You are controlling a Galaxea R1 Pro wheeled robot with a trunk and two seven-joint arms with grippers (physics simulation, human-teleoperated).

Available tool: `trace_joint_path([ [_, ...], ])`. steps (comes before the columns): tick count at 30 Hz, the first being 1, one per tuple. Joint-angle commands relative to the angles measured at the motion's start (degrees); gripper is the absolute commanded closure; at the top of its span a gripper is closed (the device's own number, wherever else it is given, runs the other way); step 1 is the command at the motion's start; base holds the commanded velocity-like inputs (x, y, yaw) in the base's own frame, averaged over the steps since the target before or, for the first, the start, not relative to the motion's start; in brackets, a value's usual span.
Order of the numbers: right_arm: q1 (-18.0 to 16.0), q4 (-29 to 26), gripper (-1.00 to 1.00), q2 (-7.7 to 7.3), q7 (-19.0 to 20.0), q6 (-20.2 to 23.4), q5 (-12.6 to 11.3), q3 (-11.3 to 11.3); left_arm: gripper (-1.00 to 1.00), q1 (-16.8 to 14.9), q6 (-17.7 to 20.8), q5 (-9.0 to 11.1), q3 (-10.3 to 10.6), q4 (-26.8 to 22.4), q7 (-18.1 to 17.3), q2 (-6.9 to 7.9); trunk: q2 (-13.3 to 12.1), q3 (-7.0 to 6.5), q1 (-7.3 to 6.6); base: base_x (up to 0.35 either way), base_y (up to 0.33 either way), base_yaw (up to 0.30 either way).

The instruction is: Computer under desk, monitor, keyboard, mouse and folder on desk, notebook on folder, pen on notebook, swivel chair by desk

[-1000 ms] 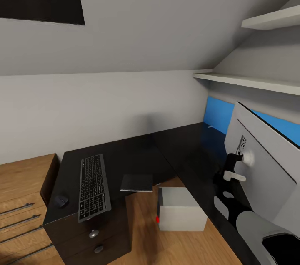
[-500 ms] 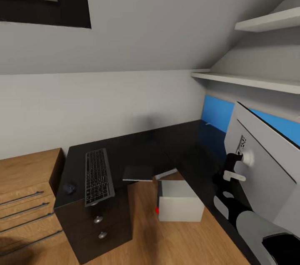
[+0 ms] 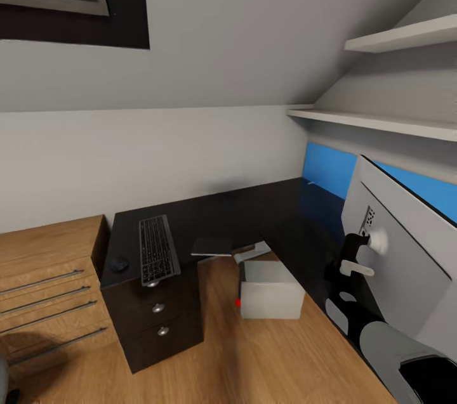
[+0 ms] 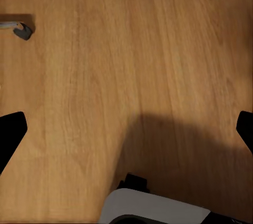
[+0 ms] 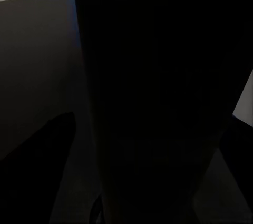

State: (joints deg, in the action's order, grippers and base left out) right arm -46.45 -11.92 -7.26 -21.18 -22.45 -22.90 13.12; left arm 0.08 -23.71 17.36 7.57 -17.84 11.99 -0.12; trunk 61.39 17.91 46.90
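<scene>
Head view: the black desk (image 3: 254,214) runs from left of centre to the right edge; the keyboard (image 3: 157,258) lies at its left end, mouse (image 3: 119,264) just beside it, a dark notebook (image 3: 212,247) near the inner edge; the white computer (image 3: 270,290) sits on the floor below; the monitor (image 3: 406,245) stands lower right, right gripper (image 3: 355,264) against its back, grip unclear.

Left wrist view: fingertips (image 4: 11,134) wide apart over wood floor (image 4: 105,76).

Right wrist view: dark, unreadable.

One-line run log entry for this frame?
right gripper: at grey monitor's back, grip unclear | black keyboard, dark mouse: on black desk | white computer box: floor
</scene>
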Motion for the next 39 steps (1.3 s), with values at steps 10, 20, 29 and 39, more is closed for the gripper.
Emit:
trace_joint_path([
  [10,0.0,0.0,1.00,-0.03,0.1,-0.2,-0.3,0.8,-1.00,0.0,-0.1,0.5,0.4,-0.1,0.4,0.04,0.0,0.05,-0.02,-0.038,-0.006,0.000],
  [20,-0.1,0.0,1.00,-0.03,0.1,-0.3,-0.3,0.8,-1.00,0.0,-0.1,0.5,0.4,-0.1,0.4,0.04,0.0,0.05,-0.02,0.000,0.000,0.000],
  [29,-0.1,-0.1,1.00,-0.03,0.2,-0.4,-0.2,0.8,-1.00,0.0,-0.1,0.5,0.4,-0.1,0.5,0.04,0.0,0.05,-0.02,0.000,0.000,0.000],
  [39,-0.1,-0.2,1.00,0.03,0.2,-0.6,-0.2,0.9,-1.00,0.0,-0.1,0.5,0.4,-0.1,0.5,0.04,0.0,0.05,-0.02,0.000,0.000,0.000],
])
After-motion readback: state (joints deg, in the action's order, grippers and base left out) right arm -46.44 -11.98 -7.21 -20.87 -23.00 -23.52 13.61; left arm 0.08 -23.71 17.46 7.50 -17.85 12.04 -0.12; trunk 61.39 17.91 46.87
